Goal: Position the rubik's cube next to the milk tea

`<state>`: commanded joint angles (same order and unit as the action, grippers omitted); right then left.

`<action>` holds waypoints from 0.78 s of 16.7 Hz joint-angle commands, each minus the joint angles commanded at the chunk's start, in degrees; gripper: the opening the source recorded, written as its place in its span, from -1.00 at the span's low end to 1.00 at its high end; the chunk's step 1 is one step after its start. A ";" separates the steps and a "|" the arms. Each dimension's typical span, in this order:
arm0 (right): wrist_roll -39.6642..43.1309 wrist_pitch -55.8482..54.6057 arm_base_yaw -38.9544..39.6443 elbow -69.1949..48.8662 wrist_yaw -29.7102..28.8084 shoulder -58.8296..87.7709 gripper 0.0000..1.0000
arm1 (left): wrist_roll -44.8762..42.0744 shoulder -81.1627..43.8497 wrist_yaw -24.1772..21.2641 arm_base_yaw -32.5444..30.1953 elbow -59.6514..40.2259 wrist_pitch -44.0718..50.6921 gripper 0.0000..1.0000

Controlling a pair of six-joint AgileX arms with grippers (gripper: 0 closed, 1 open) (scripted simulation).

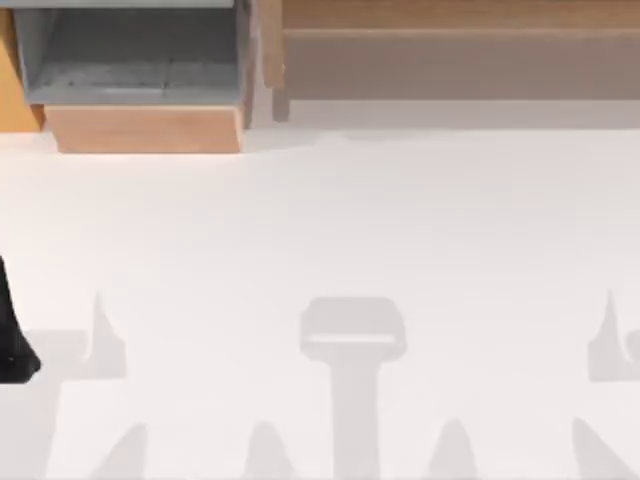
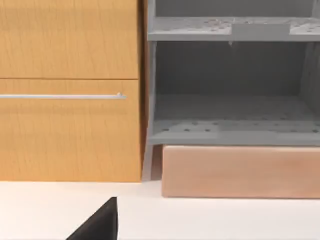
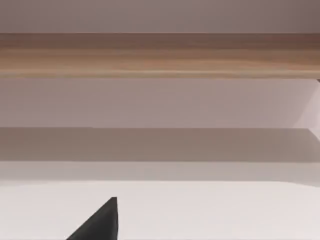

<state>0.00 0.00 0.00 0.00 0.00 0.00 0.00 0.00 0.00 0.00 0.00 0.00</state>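
Note:
The rubik's cube and the milk tea are out of view. A dark part of my left arm pokes in at the far left edge of the white table in the top view. In the left wrist view a dark tip of my left gripper sits low over the table, facing the furniture at the back left. A dark tip of my right gripper appears in the right wrist view, low over the table and facing the long wooden piece at the back right.
A grey open shelf unit stands at the back left on a light wooden base. Beside it is a wooden cabinet with a metal handle. A long wooden shelf runs along the back right.

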 joint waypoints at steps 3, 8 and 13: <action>-0.01 -0.05 0.24 -0.55 -0.25 0.57 1.00 | 0.00 0.00 0.00 0.00 0.00 0.00 1.00; -0.14 -0.89 4.59 -12.20 -4.83 12.55 1.00 | 0.00 0.00 0.00 0.00 0.00 0.00 1.00; -0.39 -2.37 12.27 -36.44 -12.93 37.88 1.00 | 0.00 0.00 0.00 0.00 0.00 0.00 1.00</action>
<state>-0.39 -2.37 12.27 -36.44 -12.93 37.88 0.00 0.00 0.00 0.00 0.00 0.00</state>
